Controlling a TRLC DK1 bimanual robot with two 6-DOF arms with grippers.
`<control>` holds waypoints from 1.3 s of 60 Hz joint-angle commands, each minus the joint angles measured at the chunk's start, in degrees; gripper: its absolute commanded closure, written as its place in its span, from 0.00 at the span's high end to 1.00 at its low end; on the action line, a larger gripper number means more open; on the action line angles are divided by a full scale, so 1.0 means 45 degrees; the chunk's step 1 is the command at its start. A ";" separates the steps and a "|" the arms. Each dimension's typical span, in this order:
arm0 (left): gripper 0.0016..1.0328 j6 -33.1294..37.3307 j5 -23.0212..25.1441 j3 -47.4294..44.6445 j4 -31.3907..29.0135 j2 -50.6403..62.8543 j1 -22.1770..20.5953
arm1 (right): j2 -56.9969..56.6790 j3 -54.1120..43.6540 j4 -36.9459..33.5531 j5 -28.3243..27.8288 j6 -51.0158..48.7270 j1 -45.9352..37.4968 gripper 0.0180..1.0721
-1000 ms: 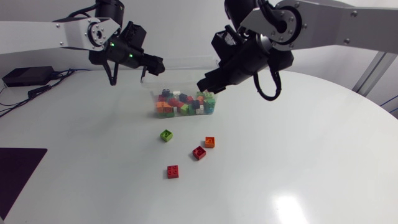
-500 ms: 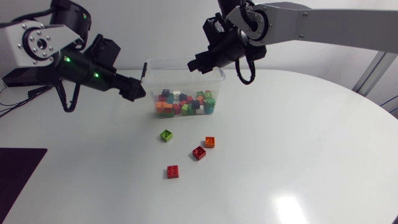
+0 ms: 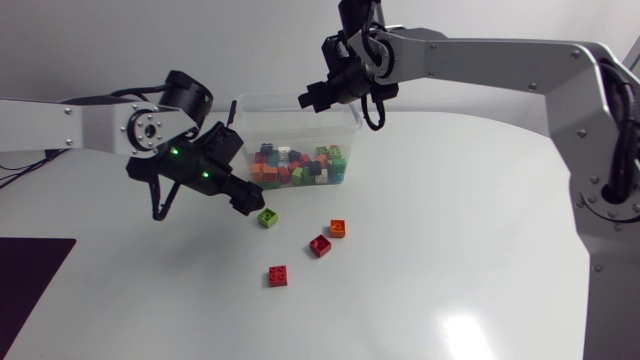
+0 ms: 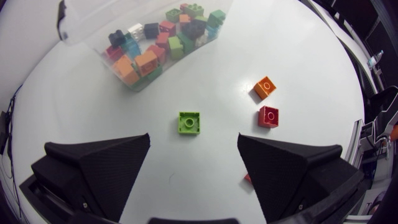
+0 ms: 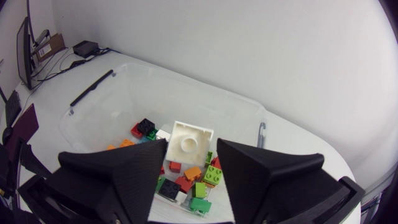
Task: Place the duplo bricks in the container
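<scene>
A clear container (image 3: 241, 112) with several coloured duplo bricks stands at the back of the table. My right gripper (image 3: 310, 100) hangs over its back rim, fingers parted. A white brick (image 5: 191, 142) shows underside-up between the fingertips, with slim gaps at both sides, above the container (image 5: 186, 87). My left gripper (image 3: 250, 203) is open, low over the table beside the green brick (image 3: 267, 217). In the left wrist view the green brick (image 4: 189, 122) lies just ahead of the left gripper (image 4: 194, 142).
An orange brick (image 3: 337, 228) and two red bricks (image 3: 320, 245) (image 3: 278, 276) lie loose in front of the container. A dark mat (image 3: 30, 270) covers the table's front left edge. The right half of the white table (image 3: 480, 230) is bare.
My left arm swung from beside the container down to the green brick, staying open. My right gripper moved to the container's back rim and its fingers parted.
</scene>
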 commanded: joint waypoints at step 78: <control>0.32 0.1329 -0.0298 0.2217 0.0654 0.4465 -0.0429 | -0.4961 -1.0458 -0.2071 -0.3430 -0.9754 -0.0523 0.96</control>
